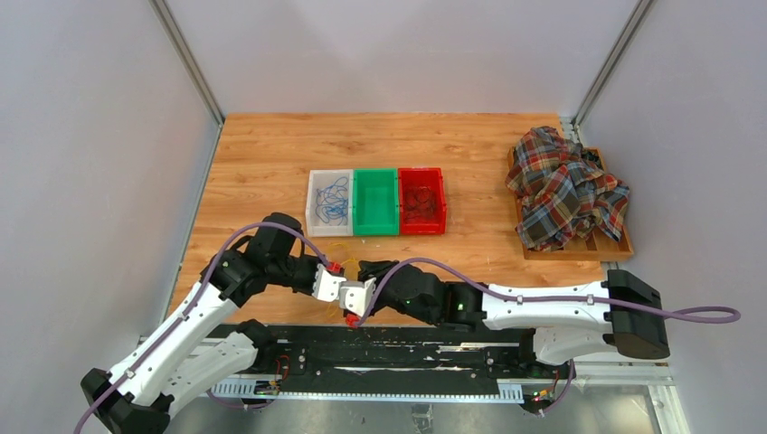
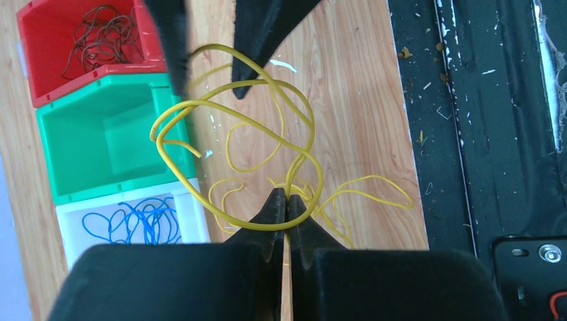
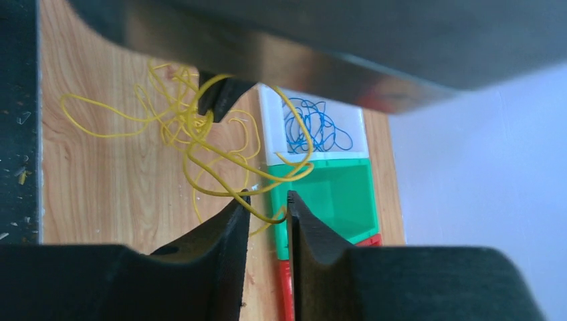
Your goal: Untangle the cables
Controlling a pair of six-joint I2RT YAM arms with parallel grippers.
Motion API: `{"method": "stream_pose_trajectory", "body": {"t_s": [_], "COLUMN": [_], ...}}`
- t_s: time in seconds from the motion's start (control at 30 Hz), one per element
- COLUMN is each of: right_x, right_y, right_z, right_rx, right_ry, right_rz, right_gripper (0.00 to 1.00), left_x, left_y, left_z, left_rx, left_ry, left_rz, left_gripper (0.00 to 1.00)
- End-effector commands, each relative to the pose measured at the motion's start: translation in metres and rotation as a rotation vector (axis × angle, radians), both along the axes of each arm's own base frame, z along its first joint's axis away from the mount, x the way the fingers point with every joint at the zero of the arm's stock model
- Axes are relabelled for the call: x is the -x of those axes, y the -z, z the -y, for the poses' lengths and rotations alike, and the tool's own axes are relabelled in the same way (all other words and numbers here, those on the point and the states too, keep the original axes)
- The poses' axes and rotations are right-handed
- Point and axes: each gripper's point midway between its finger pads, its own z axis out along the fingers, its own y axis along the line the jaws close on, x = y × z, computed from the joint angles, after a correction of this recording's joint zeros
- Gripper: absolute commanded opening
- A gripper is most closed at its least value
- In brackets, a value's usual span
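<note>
Clamping fully shut with the left gripper (image 2: 286, 200) on one strand of the yellow cables (image 3: 180, 124), bunched in loose loops over the wooden table (image 2: 361, 100) just short of the green bin (image 2: 100, 147). Straddling a neighbouring loop with the right gripper (image 3: 267, 200), jaws narrowly apart, nothing pinched yet. Looks like the set-up for a pull-apart.

Could tighten the knot rather than free it, if pulled with several loops crossed between the two grips. Could also trap two strands at once on closing, given such thin, crowded wire at the fingertips. Might equally spring out of the gap and leave nothing held. Risks dragging slack loops over the white bin (image 2: 67, 231) and in among the blue cables (image 2: 144, 217), mixing sorted colours. Worth separating slowly, watching for snags.
</note>
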Motion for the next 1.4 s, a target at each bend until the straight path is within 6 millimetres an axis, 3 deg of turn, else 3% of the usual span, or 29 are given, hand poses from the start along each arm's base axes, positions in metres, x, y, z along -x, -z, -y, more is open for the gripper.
{"method": "stream_pose_trajectory", "body": {"t_s": [0.0,0.07,0.2,0.4,0.53,0.6,0.8,0.93,1.1,1.3,1.37], "right_x": [0.0,-0.003,-0.023,-0.051,-0.054,-0.052,-0.039,-0.03,-0.026,-0.02,-0.021], "right_y": [-0.012,-0.013,-0.01,-0.023,-0.04,-0.049,-0.067,-0.084,-0.127,-0.186,-0.195], "right_z": [-0.007,-0.003,0.021,0.076,0.103,0.107,0.097,0.078,0.049,0.026,0.021], "right_rx": [-0.048,-0.077,-0.168,-0.382,-0.482,-0.505,-0.452,-0.449,-0.523,-0.659,-0.683], "right_ry": [0.024,0.057,0.186,0.334,0.369,0.357,0.283,0.215,0.124,0.001,-0.016], "right_rz": [-0.009,-0.042,-0.15,-0.315,-0.354,-0.375,-0.463,-0.536,-0.598,-0.61,-0.611], "right_gripper": [0.15,0.02,0.01,0.01,0.01,0.01,0.01,0.01,0.01,0.01,0.01], "left_x": [-0.002,-0.004,-0.007,-0.027,-0.04,-0.042,-0.043,-0.028,-0.001,-0.017,-0.018], "left_y": [-0.016,-0.018,-0.02,-0.028,-0.033,-0.039,-0.092,-0.122,-0.126,-0.14,-0.144], "left_z": [0.004,0.003,-0.001,-0.006,-0.011,-0.011,0.002,0.021,0.047,0.058,0.06], "left_rx": [0.031,0.029,0.024,0.05,0.069,0.097,0.268,0.386,0.457,0.543,0.564], "left_ry": [-0.004,-0.015,-0.032,-0.117,-0.177,-0.201,-0.198,-0.176,-0.069,-0.146,-0.167], "left_rz": [0.011,0.018,0.053,0.176,0.245,0.262,0.344,0.187,-0.048,-0.096,-0.122], "left_gripper": [0.01,0.01,0.05,0.08,0.3,0.47,0.61,0.68,0.79,0.8,0.8]}}
